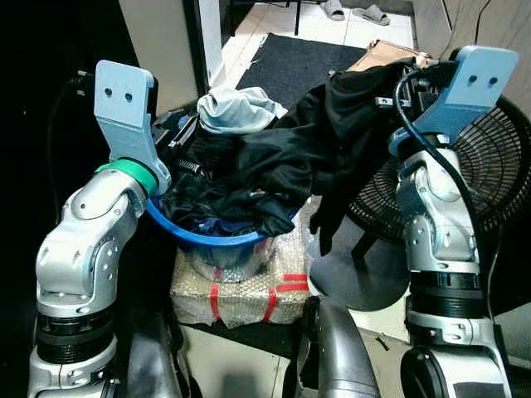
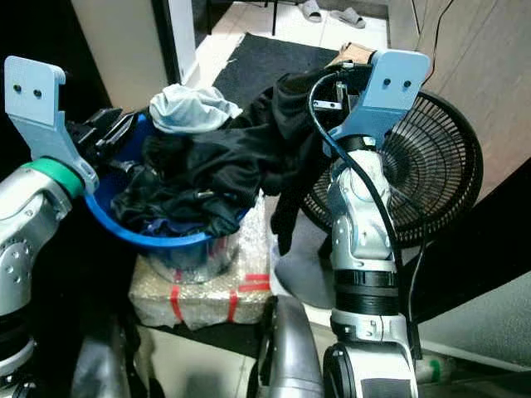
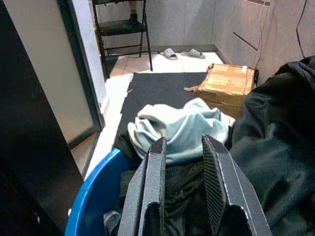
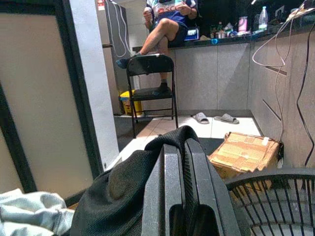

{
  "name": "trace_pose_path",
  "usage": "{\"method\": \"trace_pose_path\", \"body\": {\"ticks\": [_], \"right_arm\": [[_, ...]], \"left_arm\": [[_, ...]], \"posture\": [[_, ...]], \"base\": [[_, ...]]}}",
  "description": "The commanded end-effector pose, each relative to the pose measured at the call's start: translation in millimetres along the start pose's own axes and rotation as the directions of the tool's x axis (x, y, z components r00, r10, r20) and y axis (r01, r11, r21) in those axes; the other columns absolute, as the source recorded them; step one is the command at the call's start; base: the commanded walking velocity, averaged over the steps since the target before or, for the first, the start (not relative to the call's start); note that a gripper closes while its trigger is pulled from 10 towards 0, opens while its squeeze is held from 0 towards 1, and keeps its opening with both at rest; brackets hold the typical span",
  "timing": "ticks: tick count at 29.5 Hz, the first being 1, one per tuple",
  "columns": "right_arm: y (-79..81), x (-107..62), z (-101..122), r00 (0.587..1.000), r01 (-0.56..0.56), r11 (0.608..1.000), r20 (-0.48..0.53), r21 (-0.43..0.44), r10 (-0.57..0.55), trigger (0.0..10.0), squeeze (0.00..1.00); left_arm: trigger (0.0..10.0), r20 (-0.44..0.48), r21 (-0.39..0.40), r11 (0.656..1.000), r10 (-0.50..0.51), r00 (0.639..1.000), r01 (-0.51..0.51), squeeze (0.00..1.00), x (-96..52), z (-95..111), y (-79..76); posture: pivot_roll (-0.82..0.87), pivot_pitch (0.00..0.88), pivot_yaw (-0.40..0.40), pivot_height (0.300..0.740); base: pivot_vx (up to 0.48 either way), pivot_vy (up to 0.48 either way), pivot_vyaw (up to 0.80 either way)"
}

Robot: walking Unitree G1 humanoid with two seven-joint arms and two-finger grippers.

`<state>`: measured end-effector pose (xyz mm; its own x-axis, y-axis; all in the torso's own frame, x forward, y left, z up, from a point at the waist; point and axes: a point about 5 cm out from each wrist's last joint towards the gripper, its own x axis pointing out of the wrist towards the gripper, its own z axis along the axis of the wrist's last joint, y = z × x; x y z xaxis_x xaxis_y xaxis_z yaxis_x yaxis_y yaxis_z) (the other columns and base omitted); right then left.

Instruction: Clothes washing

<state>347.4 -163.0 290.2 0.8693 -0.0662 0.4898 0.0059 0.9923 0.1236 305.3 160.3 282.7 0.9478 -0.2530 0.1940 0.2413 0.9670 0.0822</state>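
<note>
**Robot lifting a black garment from a laundry basin**

A blue basin [image 1: 217,241] heaped with clothes sits on a bubble-wrapped block [image 1: 241,297] on the floor, directly before the robot. A pale blue garment [image 1: 236,108] lies on the far side of the heap. The right end effector [image 4: 183,162] has its fingers pressed together, gripping a black garment [image 1: 332,133], which is raised to the right of the basin; part of it hangs down and part trails back into the heap. The left end effector [image 3: 183,169] hovers over the basin's left rim, its fingers parted and empty. A fan [image 2: 436,166] stands right of the basin. Beyond lie a dark mat [image 1: 299,62] and a cardboard box [image 3: 226,83]. A person sits on a counter [image 4: 150,81] in the far room.
</note>
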Motion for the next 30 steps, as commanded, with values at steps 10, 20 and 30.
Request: {"method": "trace_pose_path", "body": {"ticks": [10, 20, 30], "right_arm": [[-2.1, -4.6, 0.3, 1.0, 0.015, 1.0, -0.005, 0.006, -0.015, 10.0, 0.0], [-1.1, -4.9, -0.7, 1.0, 0.015, 1.0, -0.009, 0.01, -0.014, 10.0, 0.0], [-1.2, -5.4, -0.8, 1.0, 0.015, 1.0, -0.012, 0.008, -0.015, 10.0, 0.0]], "left_arm": [[10.0, -0.002, 0.009, 1.0, 0.018, 1.0, -0.018, 0.0, 0.4, 0.0, 3.6], [10.0, -0.005, 0.01, 1.0, 0.023, 1.0, -0.023, 0.0, 1.1, -0.1, 4.7], [10.0, -0.007, 0.009, 1.0, 0.025, 1.0, -0.025, 0.0, 1.7, -1.3, 4.6]], "posture": [[0.06, 0.093, 0.01, 0.622], [0.07, 0.095, 0.012, 0.656], [0.07, 0.095, 0.012, 0.69]], "base": [[0.0, 0.0, 0.0], [0.0, 0.0, 0.0], [0.0, 0.0, 0.0]]}}
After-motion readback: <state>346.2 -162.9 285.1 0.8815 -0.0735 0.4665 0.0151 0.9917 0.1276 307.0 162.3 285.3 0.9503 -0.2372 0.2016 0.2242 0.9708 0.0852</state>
